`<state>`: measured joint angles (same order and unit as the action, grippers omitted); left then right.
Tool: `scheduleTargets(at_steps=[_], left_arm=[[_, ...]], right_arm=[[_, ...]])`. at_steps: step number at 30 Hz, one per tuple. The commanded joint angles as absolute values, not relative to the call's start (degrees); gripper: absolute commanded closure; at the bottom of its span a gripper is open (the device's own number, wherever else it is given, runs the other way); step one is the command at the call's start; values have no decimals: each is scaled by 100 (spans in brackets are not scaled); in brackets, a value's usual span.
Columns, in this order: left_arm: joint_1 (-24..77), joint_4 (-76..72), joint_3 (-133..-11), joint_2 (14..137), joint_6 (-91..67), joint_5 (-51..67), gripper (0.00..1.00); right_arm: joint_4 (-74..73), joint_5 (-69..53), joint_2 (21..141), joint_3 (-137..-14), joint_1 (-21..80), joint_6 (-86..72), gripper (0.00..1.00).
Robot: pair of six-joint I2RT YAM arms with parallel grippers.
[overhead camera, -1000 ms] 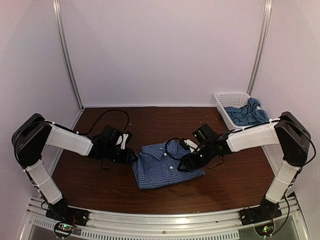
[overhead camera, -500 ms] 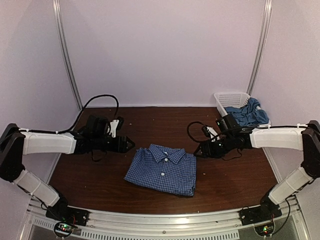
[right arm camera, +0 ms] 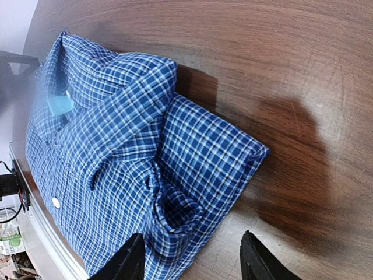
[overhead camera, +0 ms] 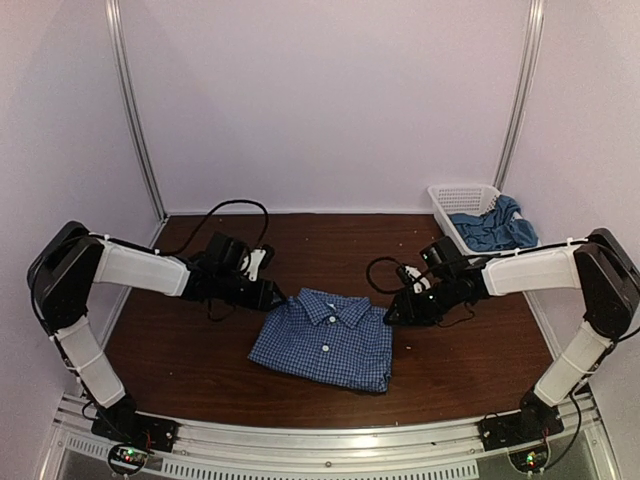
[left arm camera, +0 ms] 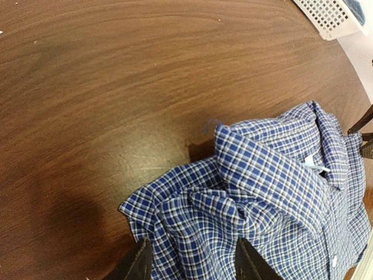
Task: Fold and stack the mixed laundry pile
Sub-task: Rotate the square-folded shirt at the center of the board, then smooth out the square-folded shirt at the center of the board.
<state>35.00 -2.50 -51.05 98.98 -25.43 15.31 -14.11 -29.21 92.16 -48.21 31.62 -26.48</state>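
The blue-and-white checked shirt [overhead camera: 325, 340] lies folded, collar up, in the middle of the table. My left gripper [overhead camera: 275, 295] is at its upper left corner, open, with its fingers straddling the bunched shoulder of the shirt [left arm camera: 280, 192] in the left wrist view [left arm camera: 192, 263]. My right gripper [overhead camera: 390, 315] is at the upper right corner, also open; in the right wrist view [right arm camera: 192, 259] a folded sleeve corner of the shirt [right arm camera: 116, 157] lies under the gap. The teal-blue t-shirt [overhead camera: 490, 228] is heaped in the basket.
A white lattice basket [overhead camera: 455, 195] stands at the back right corner, its corner also showing in the left wrist view [left arm camera: 329, 14]. The brown wooden table [overhead camera: 200, 350] ends at a metal rail in front. Cables loop behind both wrists.
A second ago both grippers were on the shirt; they drew back outward, leaving it lying flatter and lower, and have now come back in to its top corners.
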Motion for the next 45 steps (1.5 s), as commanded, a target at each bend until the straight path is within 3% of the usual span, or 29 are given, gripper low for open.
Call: scheduleTargets(at_steps=[1, 8, 12, 13, 15, 16, 26, 33, 42, 43, 45], left_arm=[[3538, -466, -5300, 10144, -2426, 1619, 52], [3542, -494, -5374, 10407, -2443, 1614, 63], [3542, -518, -5396, 10493, -2419, 1633, 81], [3542, -518, -5396, 10480, -2417, 1646, 89], [3542, -495, -5365, 10379, -2421, 1629, 100], [3542, -494, -5324, 10302, -2425, 1605, 100], [3267, -549, -4802, 9541, -2510, 1030, 100], [3062, -773, -4893, 10226, -2522, 956, 100], [2953, -1113, -4842, 10815, -2745, 776, 100], [2949, -1091, -4859, 10802, -2752, 751, 100], [2936, -971, -4892, 10686, -2752, 720, 94]], right_arm=[[-1296, -3115, 9123, -4931, 3164, -2610, 46], [-1103, -3227, 9460, -4964, 3181, -2631, 59], [-1181, -3184, 9487, -5060, 3182, -2619, 77], [-1212, -3174, 9468, -5097, 3182, -2605, 82], [-1260, -3175, 9359, -5141, 3191, -2587, 97], [-1309, -3151, 9283, -5168, 3186, -2588, 100], [-1963, -2504, 9136, -5562, 3150, -2150, 100], [-1464, -1825, 10058, -5700, 2934, -2032, 100], [-1234, -1872, 11089, -6632, 2803, -1979, 100], [-1316, -1912, 11102, -6733, 2797, -1975, 96], [-1455, -2054, 10945, -6818, 2778, -1975, 76]])
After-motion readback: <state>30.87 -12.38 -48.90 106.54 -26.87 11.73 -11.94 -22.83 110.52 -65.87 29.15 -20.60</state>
